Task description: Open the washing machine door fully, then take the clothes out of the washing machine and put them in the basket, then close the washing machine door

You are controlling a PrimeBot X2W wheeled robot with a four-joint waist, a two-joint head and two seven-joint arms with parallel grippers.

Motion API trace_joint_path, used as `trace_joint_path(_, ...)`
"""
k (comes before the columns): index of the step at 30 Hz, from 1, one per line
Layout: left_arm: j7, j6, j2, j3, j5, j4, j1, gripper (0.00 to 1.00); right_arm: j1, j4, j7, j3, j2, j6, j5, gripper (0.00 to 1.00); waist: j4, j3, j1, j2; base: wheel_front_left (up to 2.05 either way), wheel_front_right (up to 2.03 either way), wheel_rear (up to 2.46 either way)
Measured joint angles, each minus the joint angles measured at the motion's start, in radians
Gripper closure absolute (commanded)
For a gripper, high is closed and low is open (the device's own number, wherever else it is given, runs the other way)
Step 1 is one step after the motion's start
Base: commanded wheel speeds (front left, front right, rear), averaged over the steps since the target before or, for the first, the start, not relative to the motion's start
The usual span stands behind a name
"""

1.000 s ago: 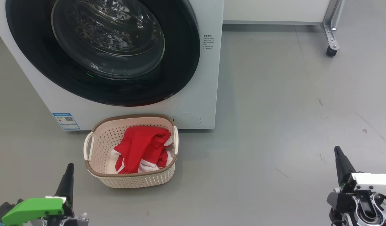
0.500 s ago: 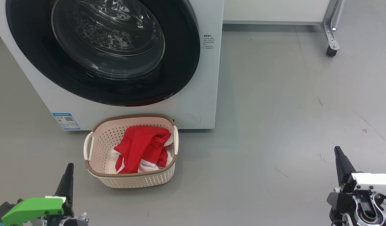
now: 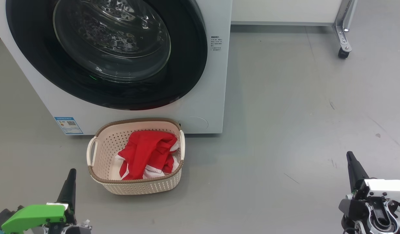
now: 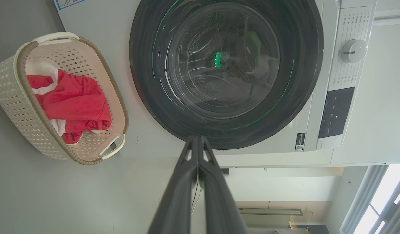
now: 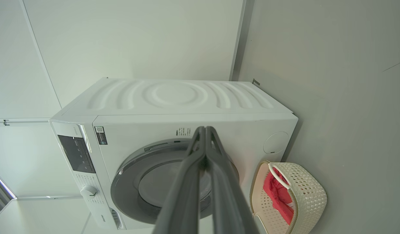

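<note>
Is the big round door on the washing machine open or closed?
Closed. The washing machine door lies flat against the white washing machine front, with no gap showing.

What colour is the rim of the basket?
Brown, with a woven look, on the cream basket; clearest in the head view.

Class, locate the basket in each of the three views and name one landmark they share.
Head view: basket lower centre-left, below the washing machine door.
Left wrist view: basket at left side.
Right wrist view: basket at bottom right.
Shared landmark: the washing machine door.
</note>
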Motion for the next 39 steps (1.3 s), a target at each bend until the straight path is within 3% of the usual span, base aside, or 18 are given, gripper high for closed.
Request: trace_joint_path(39, 0.001, 0.000, 0.000, 0.002, 0.000, -0.002, 0.000, 1.00, 0.000, 0.000, 0.004, -0.001, 0.000, 0.000, 0.000, 1.00, 0.000, 0.000, 0.0000, 0.0000, 0.00, 0.00, 0.00)
